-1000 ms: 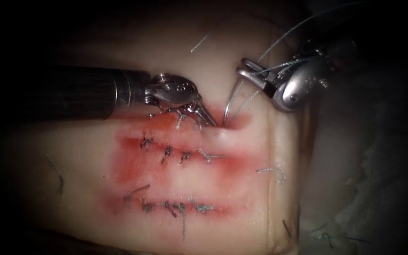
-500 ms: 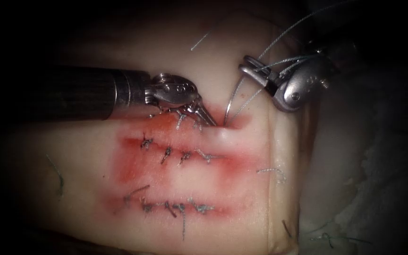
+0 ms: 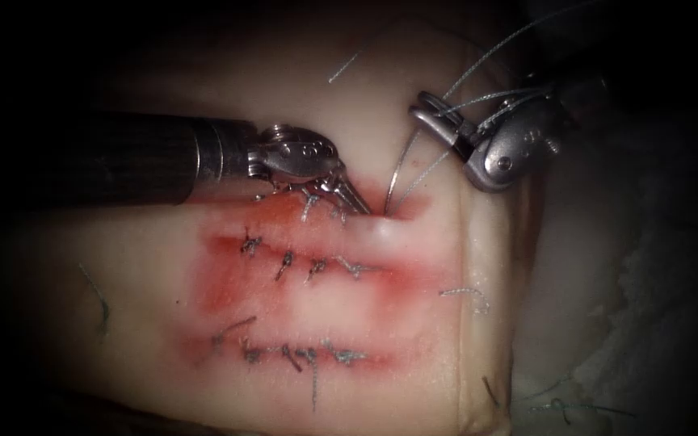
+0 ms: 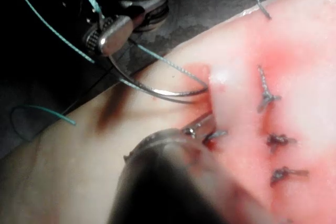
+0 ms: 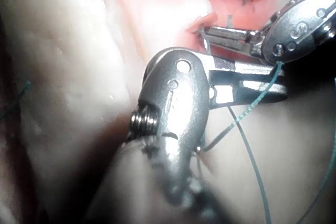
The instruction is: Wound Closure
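Your right needle driver [image 3: 428, 113] is clamping the curved needle [image 3: 397, 173] close to its tail end, up and to the right of the topmost cut [image 3: 365, 206] in the tissue [image 3: 446, 266]. The needle is arcing down from those jaws and its tip is sitting in the tissue at the right-hand end of that cut, where the flesh is bulging into a small pale mound. Over the last second you have been lifting the held end slightly up and to the right, while the tip is staying buried. Your left needle driver [image 3: 361, 206] is pressing its tips against the cut's edge just left of the entry point; its jaws are lying close together, and you cannot tell whether they are pinching the tissue or merely resting on it. In the left wrist view the needle [image 4: 157, 90] is curving from the right tool [image 4: 113, 35] into the tissue beside the left tool's tips. Green thread [image 3: 486, 56] is trailing from the needle's tail past the right tool's wrist. Two lower cuts are lying already stitched, ringed with red fluid [image 3: 228, 282].
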Action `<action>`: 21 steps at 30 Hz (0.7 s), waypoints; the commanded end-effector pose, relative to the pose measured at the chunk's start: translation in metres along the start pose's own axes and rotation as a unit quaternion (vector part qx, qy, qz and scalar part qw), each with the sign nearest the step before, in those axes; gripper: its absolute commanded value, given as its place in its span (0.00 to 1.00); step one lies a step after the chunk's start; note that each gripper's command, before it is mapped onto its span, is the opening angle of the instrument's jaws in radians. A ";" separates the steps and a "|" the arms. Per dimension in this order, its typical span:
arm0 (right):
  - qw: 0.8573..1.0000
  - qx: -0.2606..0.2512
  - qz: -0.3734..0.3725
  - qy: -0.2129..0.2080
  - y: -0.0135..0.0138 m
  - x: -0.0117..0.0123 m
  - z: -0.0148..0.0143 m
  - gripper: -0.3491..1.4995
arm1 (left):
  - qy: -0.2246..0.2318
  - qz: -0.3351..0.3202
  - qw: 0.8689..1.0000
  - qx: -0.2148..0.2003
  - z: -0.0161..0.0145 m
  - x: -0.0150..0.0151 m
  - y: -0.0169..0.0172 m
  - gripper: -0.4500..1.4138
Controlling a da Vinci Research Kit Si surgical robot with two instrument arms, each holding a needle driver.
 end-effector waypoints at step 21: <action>0.998 0.051 0.043 0.016 0.0008 0.0005 0.0004 0.00 | 0.000 0.001 1.000 -0.001 0.0001 -0.0005 0.0009 0.00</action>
